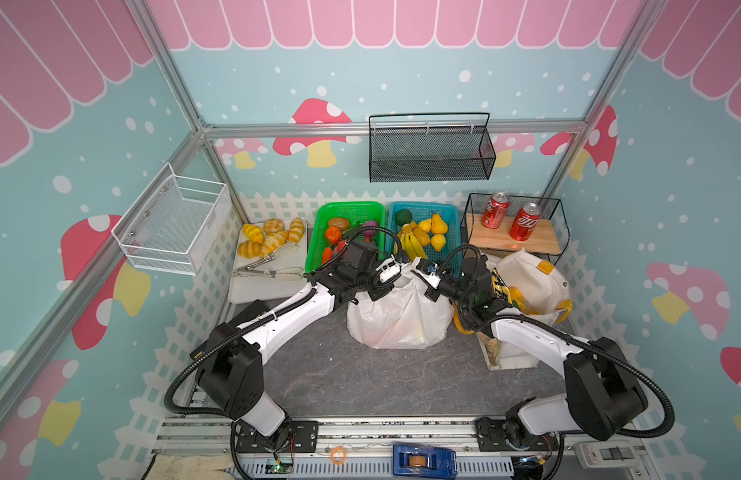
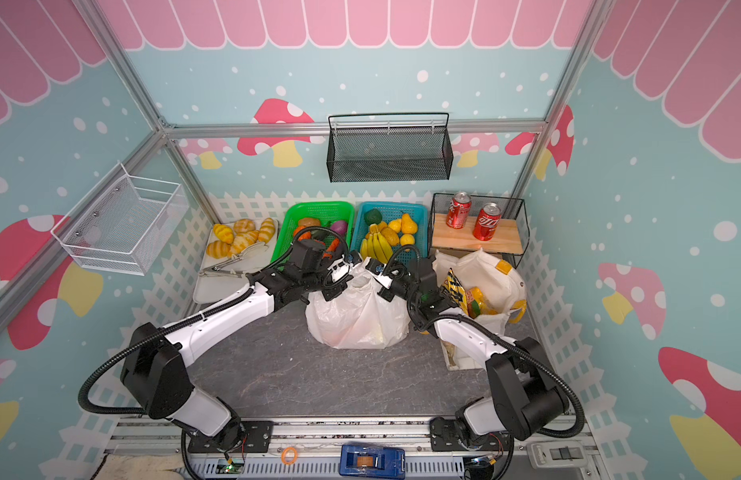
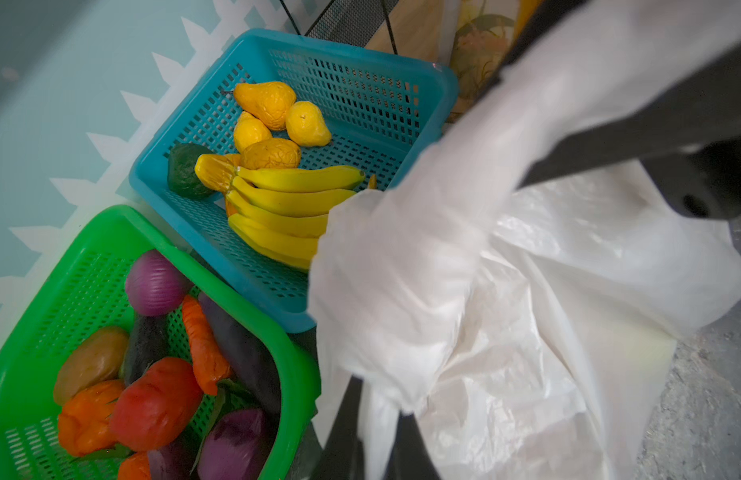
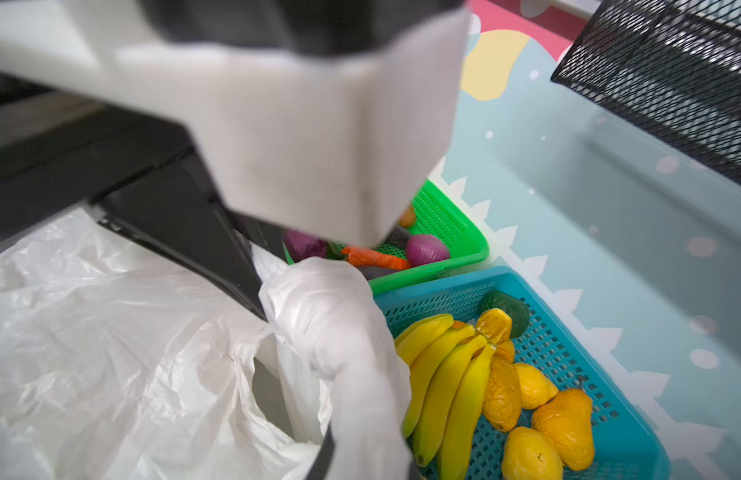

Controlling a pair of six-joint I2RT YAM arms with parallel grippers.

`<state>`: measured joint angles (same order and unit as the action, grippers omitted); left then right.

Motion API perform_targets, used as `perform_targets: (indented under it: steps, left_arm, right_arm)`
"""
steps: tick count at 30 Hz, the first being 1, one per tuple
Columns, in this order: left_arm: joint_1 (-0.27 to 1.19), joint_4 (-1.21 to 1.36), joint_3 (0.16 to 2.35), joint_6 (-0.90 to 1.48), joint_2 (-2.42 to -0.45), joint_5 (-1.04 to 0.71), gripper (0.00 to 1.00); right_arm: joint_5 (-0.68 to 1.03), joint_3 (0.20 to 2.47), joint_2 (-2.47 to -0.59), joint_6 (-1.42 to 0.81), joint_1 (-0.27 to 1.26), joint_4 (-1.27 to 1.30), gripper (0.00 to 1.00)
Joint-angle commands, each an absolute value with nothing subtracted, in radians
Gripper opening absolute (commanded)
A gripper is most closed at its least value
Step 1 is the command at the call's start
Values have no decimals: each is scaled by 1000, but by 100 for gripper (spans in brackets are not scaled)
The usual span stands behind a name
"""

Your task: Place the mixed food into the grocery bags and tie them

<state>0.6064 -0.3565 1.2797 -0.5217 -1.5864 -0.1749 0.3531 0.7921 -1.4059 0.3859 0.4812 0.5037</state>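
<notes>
Left gripper: its jaws are squeezing tight shut, pinching the twisted handle of the white bag.
Right gripper: its jaws are squeezing shut too, pinching the other handle. The two grippers are almost meeting tip to tip.
White bag: it is sitting puffed up right under both jaws, with its top bunching together.
Blue basket: it is sitting just behind the jaws, holding bananas and yellow pears.
Green basket: it is sitting behind the left gripper, holding toy veggies.
Cloth tote: it is standing open beside the right gripper's arm, with a snack packet poking out.
</notes>
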Motion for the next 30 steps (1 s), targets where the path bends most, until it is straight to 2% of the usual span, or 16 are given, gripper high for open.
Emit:
perform_targets:
  steps: [1, 5, 12, 20, 26, 30]
  left_arm:
    - [612, -395, 1312, -355, -1533, -172, 0]
    - [613, -370, 1300, -163, -1491, -203, 0]
    - [673, -313, 1213, 44, -1404, -205, 0]
    - [739, -26, 1013, 287, -1284, -199, 0]
    - [757, 124, 979, 465, -1301, -116, 0]
    - [776, 165, 996, 485, -1309, -86, 0]
  right_arm:
    - [211, 753, -1359, 445, 511, 619, 0]
    - [132, 707, -1325, 422, 529, 721, 0]
    - [118, 651, -1305, 255, 560, 864, 0]
    - [204, 617, -1279, 30, 564, 899, 0]
    - [296, 597, -1282, -50, 564, 920, 0]
    - [324, 588, -1304, -75, 564, 941, 0]
